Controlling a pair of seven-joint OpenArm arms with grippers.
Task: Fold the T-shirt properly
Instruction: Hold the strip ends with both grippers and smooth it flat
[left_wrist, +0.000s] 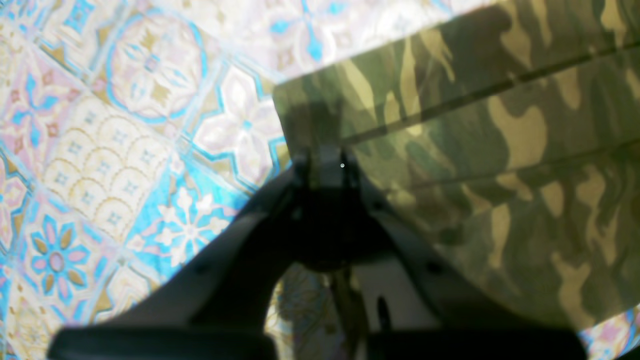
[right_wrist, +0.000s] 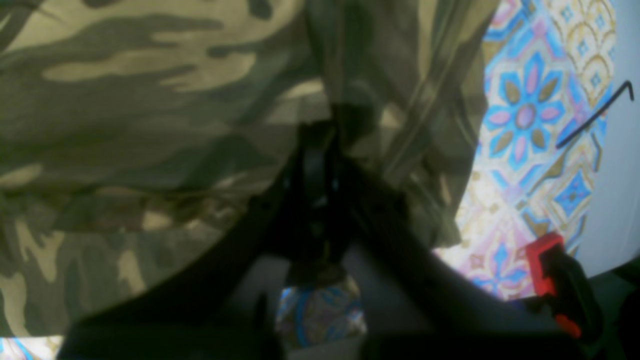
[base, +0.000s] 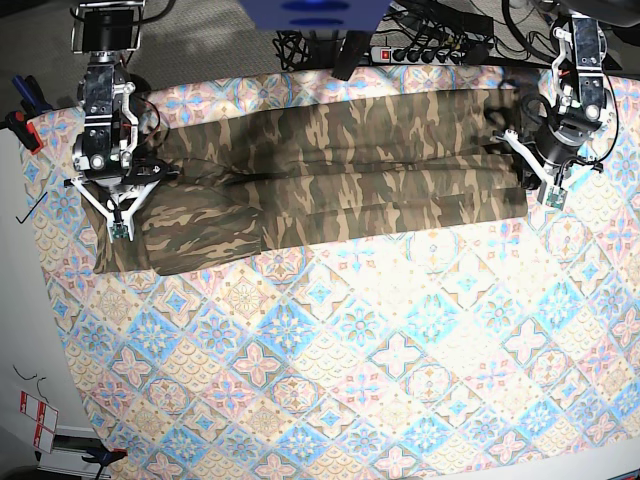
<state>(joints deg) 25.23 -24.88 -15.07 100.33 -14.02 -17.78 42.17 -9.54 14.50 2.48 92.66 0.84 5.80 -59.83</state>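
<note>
Tablecloth (base: 400, 360) in blue, pink and cream tiles covers the near part of the worktop, bare of other things. Farther back, the T-shirt (base: 340, 175) lies stretched sideways across the cloth in a long folded band, layered edges running along its length. At the band's end on the base view's right, the left claw (left_wrist: 327, 160) is closed, pinching the shirt's corner edge. At the opposite end, the right claw (right_wrist: 320, 160) is closed on bunched fabric. A red clamp (right_wrist: 547, 270) grips the worktop edge beyond it.
</note>
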